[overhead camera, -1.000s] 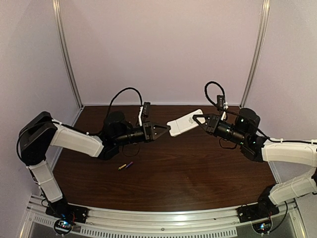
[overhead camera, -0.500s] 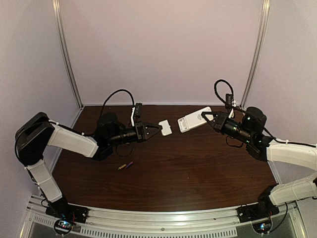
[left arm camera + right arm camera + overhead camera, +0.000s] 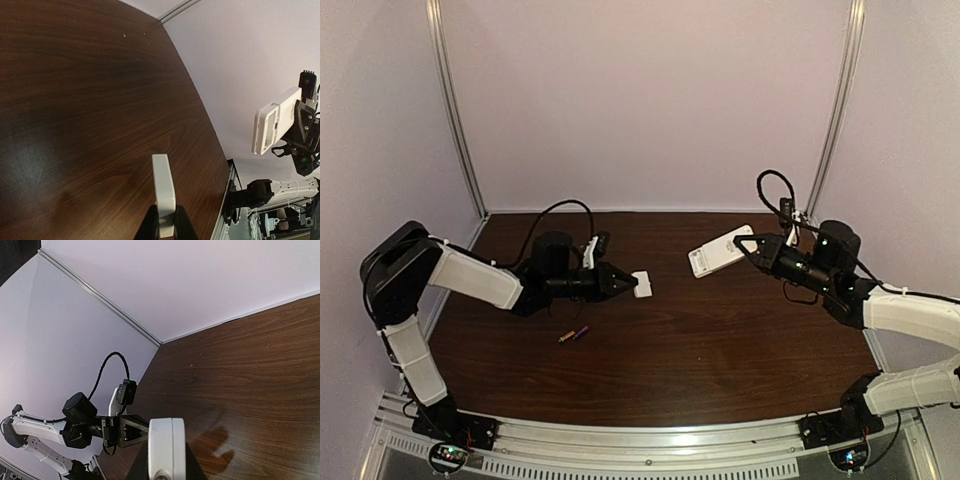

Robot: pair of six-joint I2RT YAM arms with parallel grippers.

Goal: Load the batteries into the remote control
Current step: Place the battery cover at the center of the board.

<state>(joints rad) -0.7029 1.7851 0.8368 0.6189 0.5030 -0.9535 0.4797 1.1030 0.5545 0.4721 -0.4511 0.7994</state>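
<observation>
The battery cover (image 3: pixel 642 284) is off the remote (image 3: pixel 718 252), so the job stands between opening and loading. The left gripper (image 3: pixel 632 285) has its jaws clamped on the small white cover, edge-on in its own wrist view, and holds it low over the worktop (image 3: pixel 720 350), left of the middle. I cannot tell whether the cover touches the wood. The right gripper (image 3: pixel 745 247) is clamped on one end of the remote and holds it off the surface towards the right rear corner. Its back faces the other arm, and the left wrist view shows a recess (image 3: pixel 269 129) at its free end, most likely the battery bay.

Neither of the batteries (image 3: pixel 573 334) is loaded. They lie on the worktop just beside each other, the yellowish one (image 3: pixel 566 337) and the dark one (image 3: pixel 581 331). They are nearer the front edge than the left gripper and a little to its left.

The next move probably calls for the left gripper to set the cover down where it will not be in the way, then open and come down on one battery. These are slim and lie flat, so the fingers need to straddle one across its width without knocking the other. The remote must be held steady with its bay in reach.

There is bare wood between the two grippers and ahead of the batteries. The left wall (image 3: pixel 380 150) and the front rail (image 3: pixel 640 445) are well apart from them. The right arm sits closer to the right edge and rear wall.
</observation>
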